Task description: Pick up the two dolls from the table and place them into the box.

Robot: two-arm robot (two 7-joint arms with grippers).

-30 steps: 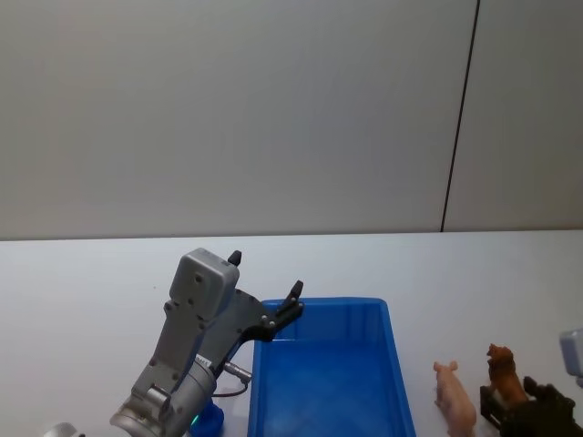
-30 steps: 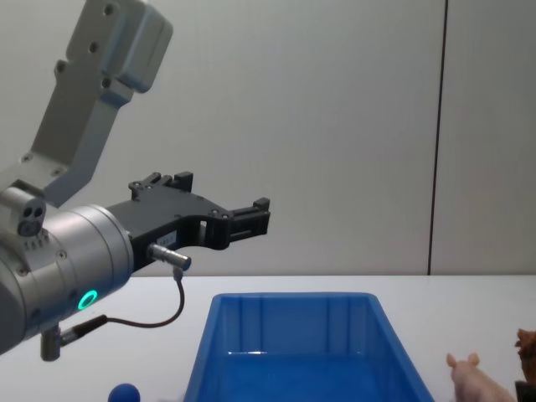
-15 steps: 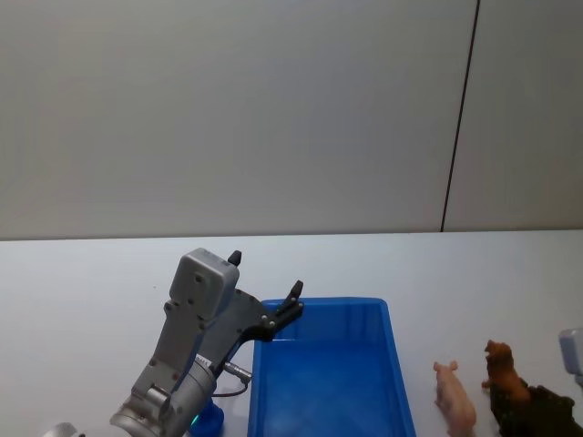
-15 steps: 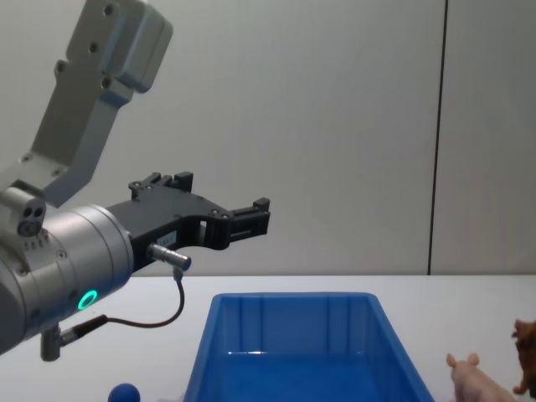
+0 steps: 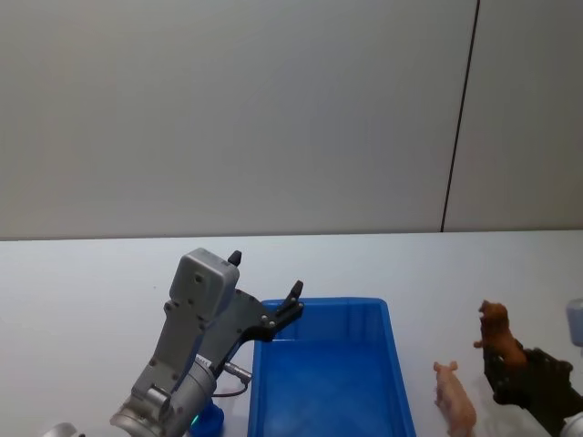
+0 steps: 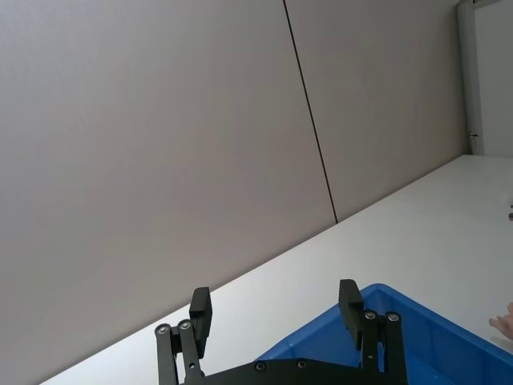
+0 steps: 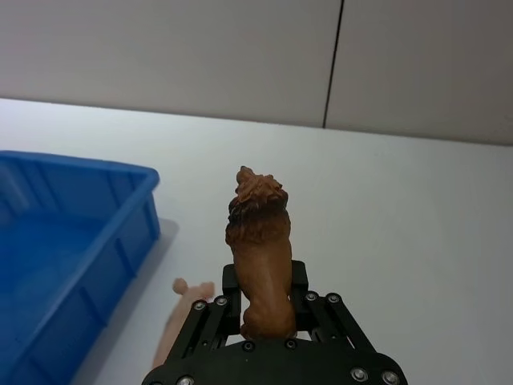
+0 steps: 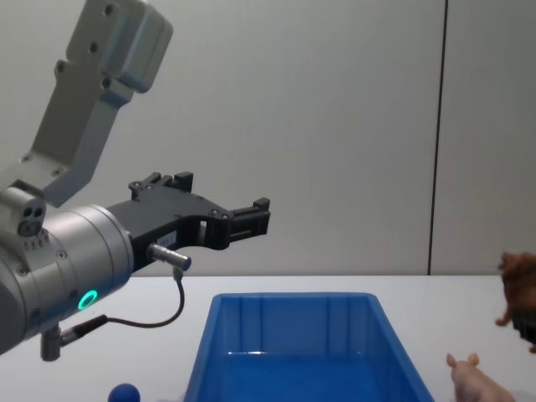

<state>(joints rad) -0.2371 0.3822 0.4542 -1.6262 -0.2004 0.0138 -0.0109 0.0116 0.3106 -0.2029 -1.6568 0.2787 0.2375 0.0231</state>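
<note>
- The right hand is closed narrowly on the lower body of the reddish-brown doll. It holds the doll in the air, to the right of the box.
- The pink doll lies on the table just right of the box, between the box and the held doll.
- The left hand hangs above the box's left side, fingers spread wide and empty.
- Risk: the grip sits low on a tall toy. A quick swing toward the box could tilt it loose, dropping it short of the rim or onto the pink doll.
</note>
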